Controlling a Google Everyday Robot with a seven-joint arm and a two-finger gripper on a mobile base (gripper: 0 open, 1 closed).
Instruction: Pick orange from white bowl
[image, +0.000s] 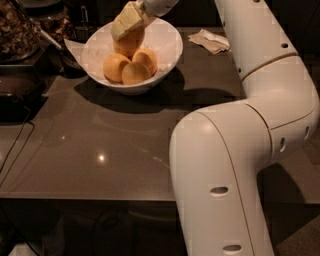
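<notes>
The white bowl (167, 52) stands left of centre at the back of the dark table. Three pale oranges lie together in its front part (116, 67). A fourth orange (128, 46) is behind them, higher up, partly covered by my gripper (126, 26). The cream-coloured gripper reaches down into the bowl from above and holds this orange above the others. My big white arm (260, 100) curves from the lower right up over the table to the bowl.
A crumpled white napkin (212, 40) lies on the table right of the bowl. A jar with brown contents (17, 30) and dark objects (15, 95) stand at the left. A cable (15, 145) runs off the table's left side. The table's front edge (85, 200) is near.
</notes>
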